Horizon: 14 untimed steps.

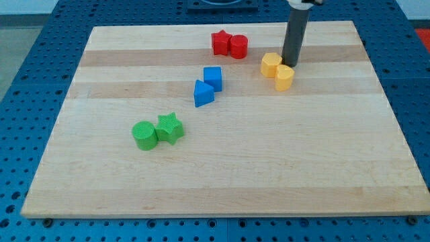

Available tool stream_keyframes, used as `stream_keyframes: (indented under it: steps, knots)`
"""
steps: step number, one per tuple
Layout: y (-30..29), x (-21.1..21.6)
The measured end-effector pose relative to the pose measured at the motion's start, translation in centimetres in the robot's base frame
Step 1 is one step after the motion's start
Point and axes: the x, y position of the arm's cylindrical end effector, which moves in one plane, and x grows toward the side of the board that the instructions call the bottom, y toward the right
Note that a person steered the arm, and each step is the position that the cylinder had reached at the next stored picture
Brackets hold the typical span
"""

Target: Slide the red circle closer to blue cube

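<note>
The red circle (238,46) stands near the view's top, touching a red star (220,42) on its left. The blue cube (213,78) sits below and slightly left of them, with a blue triangle (203,94) touching it at its lower left. My tip (290,64) is to the right of the red circle, just beside the two yellow blocks. The rod rises from it toward the view's top.
A yellow hexagon-like block (271,64) and a yellow heart-shaped block sit right next to my tip. A green cylinder (144,135) and a green star (170,128) lie at the lower left. The wooden board (282,168) ends in edges on all sides.
</note>
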Motion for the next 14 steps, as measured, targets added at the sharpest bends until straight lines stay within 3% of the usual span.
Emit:
stream_keyframes:
  steps: [3, 5, 14]
  knots:
    - [-1.8, -7.1]
    - [-6.8, -7.1]
    - [-17.7, -2.8]
